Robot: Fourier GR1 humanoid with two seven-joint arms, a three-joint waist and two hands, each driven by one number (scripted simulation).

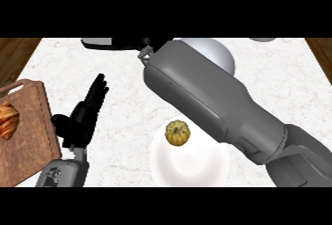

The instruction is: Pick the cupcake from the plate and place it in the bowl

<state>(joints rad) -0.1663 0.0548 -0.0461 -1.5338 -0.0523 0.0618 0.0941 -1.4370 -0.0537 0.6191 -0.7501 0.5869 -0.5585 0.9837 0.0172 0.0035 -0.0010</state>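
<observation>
A yellowish cupcake [178,133] sits on the far rim of a white plate [189,167] near the counter's front. The pale grey bowl [214,55] stands at the back, and my right forearm [207,101] hides its left side. That arm crosses diagonally over the plate's right edge, reaching past the cupcake. My right hand [144,44] is at the view's top edge, left of the bowl and mostly cut off. My left hand [83,115] rests open at the left with its fingers pointing up, apart from the plate.
A wooden cutting board [29,140] with a croissant [8,119] on it lies at the left edge. A pale grey shape [97,43] shows at the top next to my right hand. Another pale object [262,39] peeks in at the top right.
</observation>
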